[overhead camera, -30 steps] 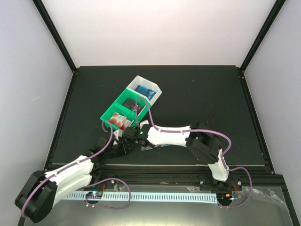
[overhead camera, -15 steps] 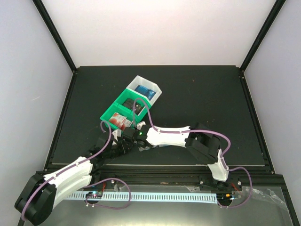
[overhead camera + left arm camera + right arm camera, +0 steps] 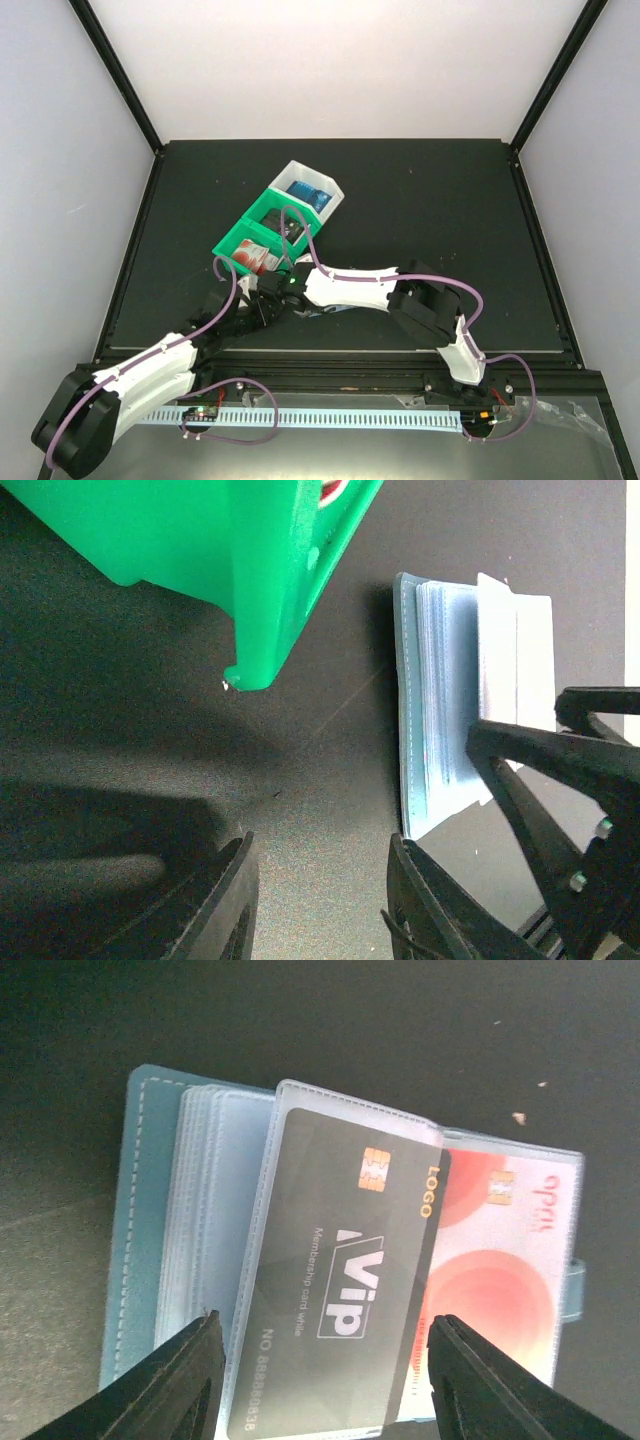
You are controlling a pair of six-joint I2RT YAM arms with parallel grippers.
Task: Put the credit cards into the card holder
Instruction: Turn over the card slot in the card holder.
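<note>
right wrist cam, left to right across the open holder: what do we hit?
In order: teal card holder cover → stack of clear pockets → black VIP card → red-and-white card → snap tab.

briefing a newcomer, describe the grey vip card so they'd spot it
On the table, near the green bin, lies the open teal card holder. In its clear sleeve sits the grey card: VIP lettering, gold chip, unlike the red-and-white card beside it.

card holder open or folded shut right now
Open. The right wrist view shows the card holder spread flat, clear sleeves fanned, a black card and a red-and-white card face up.
</note>
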